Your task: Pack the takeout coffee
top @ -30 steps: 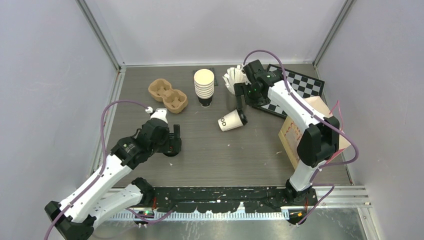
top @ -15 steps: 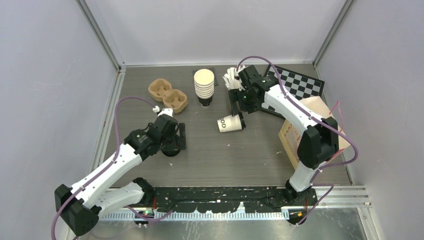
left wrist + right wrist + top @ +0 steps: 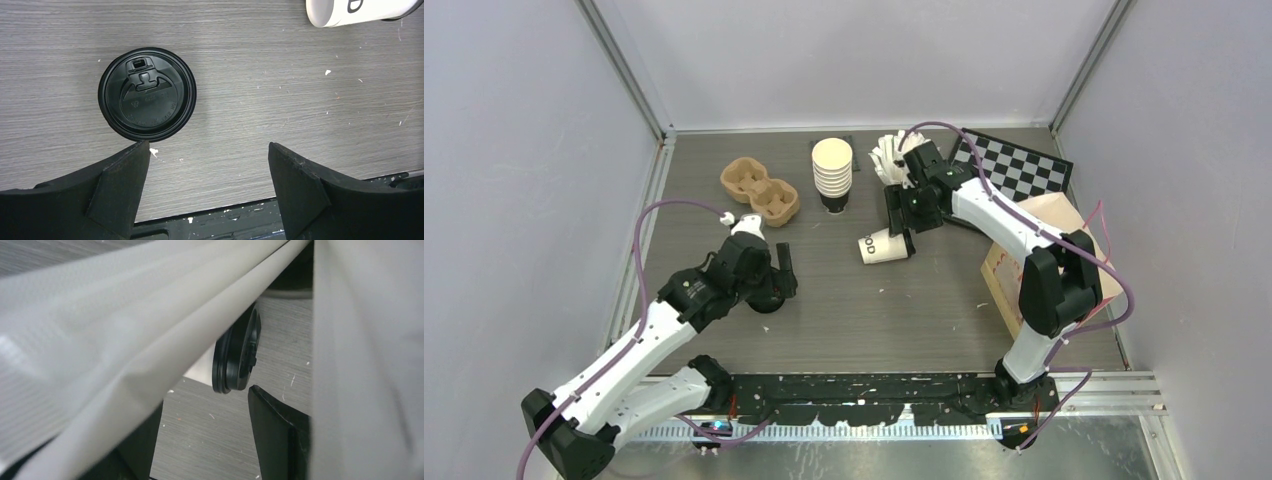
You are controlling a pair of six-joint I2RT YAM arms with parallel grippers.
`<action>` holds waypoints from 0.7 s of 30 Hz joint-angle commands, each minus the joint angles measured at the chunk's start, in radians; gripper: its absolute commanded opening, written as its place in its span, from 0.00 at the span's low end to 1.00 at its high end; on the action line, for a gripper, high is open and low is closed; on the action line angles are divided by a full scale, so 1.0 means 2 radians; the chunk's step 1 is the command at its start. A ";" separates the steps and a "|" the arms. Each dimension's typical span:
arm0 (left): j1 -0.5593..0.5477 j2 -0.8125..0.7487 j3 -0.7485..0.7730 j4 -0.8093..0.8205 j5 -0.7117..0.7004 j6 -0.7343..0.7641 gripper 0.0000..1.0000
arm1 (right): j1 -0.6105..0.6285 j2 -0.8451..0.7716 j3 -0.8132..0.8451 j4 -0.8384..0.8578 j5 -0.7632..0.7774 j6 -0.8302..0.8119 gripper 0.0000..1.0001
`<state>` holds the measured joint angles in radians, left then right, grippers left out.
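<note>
1 takeout coffee — on its side on the worktop, lid toward right fingers, spread, empty. 1 black lid, possibly capping an upright cup, beside left fingers — released. Risk: off-centre squeeze rolls the tipped cup.

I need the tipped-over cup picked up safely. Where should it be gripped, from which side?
The cup lies on its side, lid pointing right, round wall exposed. Grip that paper wall mid-body from above, straddling it; squeezing the lid may pop it.
</note>
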<state>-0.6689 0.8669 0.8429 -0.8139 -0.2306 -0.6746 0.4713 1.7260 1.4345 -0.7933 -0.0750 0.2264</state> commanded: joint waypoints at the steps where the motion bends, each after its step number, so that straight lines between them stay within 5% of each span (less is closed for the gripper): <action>1: 0.002 -0.012 -0.007 0.023 0.006 -0.006 0.89 | -0.016 -0.002 -0.013 0.062 -0.036 -0.002 0.65; 15: 0.001 -0.022 -0.014 0.024 0.005 -0.002 0.89 | -0.026 0.024 -0.039 0.084 -0.051 -0.002 0.52; 21: 0.001 -0.022 -0.011 0.026 0.004 0.000 0.89 | -0.026 0.009 -0.046 0.081 -0.048 0.000 0.37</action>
<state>-0.6689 0.8371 0.8154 -0.8036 -0.2165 -0.6762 0.4225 1.7737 1.3560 -0.6468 -0.1761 0.2276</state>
